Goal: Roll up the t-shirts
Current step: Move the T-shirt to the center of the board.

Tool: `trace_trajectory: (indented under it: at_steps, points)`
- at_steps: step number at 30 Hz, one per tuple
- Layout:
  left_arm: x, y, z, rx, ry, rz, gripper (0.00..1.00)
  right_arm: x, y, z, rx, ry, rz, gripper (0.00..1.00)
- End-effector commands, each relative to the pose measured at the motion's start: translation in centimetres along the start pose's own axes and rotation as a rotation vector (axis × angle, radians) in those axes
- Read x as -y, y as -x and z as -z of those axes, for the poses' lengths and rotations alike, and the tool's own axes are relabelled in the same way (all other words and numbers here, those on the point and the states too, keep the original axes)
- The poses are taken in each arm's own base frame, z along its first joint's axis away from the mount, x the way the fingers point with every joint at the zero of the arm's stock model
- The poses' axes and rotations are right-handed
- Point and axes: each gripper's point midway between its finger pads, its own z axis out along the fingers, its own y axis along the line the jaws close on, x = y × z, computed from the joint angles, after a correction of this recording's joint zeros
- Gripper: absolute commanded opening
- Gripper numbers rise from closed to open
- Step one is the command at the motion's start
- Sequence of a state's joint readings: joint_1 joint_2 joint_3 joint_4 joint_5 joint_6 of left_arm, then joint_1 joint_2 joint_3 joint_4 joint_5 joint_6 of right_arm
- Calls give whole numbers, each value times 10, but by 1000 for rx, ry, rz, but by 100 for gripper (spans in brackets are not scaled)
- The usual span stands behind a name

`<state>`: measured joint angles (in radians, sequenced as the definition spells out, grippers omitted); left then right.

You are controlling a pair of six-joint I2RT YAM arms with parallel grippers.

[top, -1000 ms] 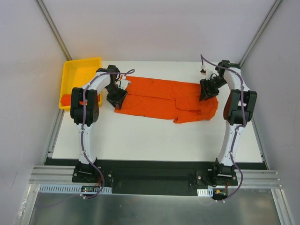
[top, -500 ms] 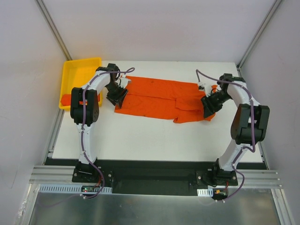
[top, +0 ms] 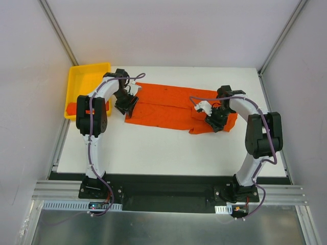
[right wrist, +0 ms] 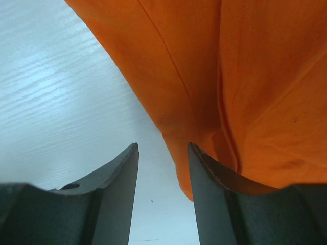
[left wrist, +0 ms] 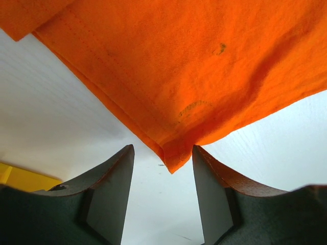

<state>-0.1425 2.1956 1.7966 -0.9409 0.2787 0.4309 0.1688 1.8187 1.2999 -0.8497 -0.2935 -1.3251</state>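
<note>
One orange t-shirt (top: 168, 104) lies spread flat across the white table, folded into a long band with a lumpy right end. It also fills the top of the left wrist view (left wrist: 204, 61) and the right wrist view (right wrist: 255, 76). My left gripper (top: 126, 105) is open at the shirt's left end; its corner points down between the jaws (left wrist: 163, 153) without being pinched. My right gripper (top: 214, 122) is open low over the shirt's right front part; the cloth's edge lies against the right finger (right wrist: 162, 148). A bit of orange cloth (top: 71, 108) shows at the near end of the tray.
A yellow plastic tray (top: 89, 76) stands at the table's back left corner, just left of my left arm. Bare white table (top: 163, 148) lies in front of the shirt. Grey walls and metal frame posts close in the sides and back.
My right arm has swung from the shirt's back right corner forward and left, down to its right front part. My left gripper has hardly moved.
</note>
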Motion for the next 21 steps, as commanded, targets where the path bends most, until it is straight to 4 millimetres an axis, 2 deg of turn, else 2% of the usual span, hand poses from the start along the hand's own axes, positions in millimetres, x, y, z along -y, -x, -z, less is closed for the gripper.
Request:
trace_trajectory:
  at_steps: [1,4,10,11,13,15,17,20,21]
  points:
    - [3,2,16,21,-8,17,49,3,-4,-10,-43,2,114,46]
    - [4,2,16,20,-8,16,49,-1,-3,-13,-50,18,135,47]
    - [4,2,11,14,-22,19,50,-2,-12,-30,-126,37,144,47]
    - [5,1,10,13,-26,21,49,-2,-14,-32,-137,40,139,45]
    - [6,0,7,8,-41,19,47,-3,-16,-34,-154,38,137,33]
    - [8,-4,2,-6,-52,17,36,-5,-20,-35,-168,46,135,27]
    - [9,-11,-2,-26,-67,11,16,-10,-22,-33,-178,56,136,25]
    - [17,-27,-5,-63,-95,19,5,-20,-29,-30,-193,81,138,25]
    - [22,-38,-7,-89,-111,30,2,-24,-29,-26,-189,81,142,25]
